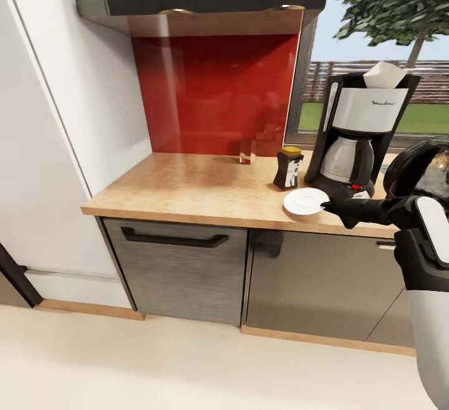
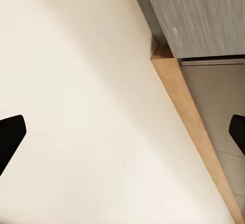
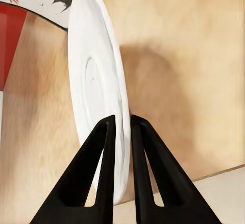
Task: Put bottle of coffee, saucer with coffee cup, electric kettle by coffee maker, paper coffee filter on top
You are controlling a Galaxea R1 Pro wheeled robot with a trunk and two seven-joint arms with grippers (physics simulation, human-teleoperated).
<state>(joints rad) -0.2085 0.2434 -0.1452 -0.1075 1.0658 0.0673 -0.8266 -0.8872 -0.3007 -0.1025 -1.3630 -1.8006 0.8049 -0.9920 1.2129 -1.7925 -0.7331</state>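
Observation:
On the kitchen countertop [image 1: 187, 192] the coffee maker [image 1: 352, 136] stands at the right, with the paper coffee filter [image 1: 385, 75] on its top. The bottle of coffee [image 1: 288, 168] stands just left of it. In front of both is the white saucer [image 1: 304, 201], its near rim pinched by my right gripper [image 1: 332, 205]. In the right wrist view the right gripper [image 3: 122, 127] is shut on the saucer [image 3: 94, 81]. Whether the saucer rests on the wood, I cannot tell. A bulbous dark shape, seemingly the electric kettle [image 1: 415, 167], sits right of the machine. My left gripper [image 2: 124, 134] hangs open over the floor. The coffee cup is out of view.
A small glass [image 1: 247, 150] stands by the red back panel [image 1: 212, 86]. The kitchen shelf [image 1: 199, 6] hangs above. The left half of the worktop is bare wood. Grey cabinet fronts [image 1: 181, 273] and a white wall [image 1: 56, 117] lie to the left, with a window behind the machine.

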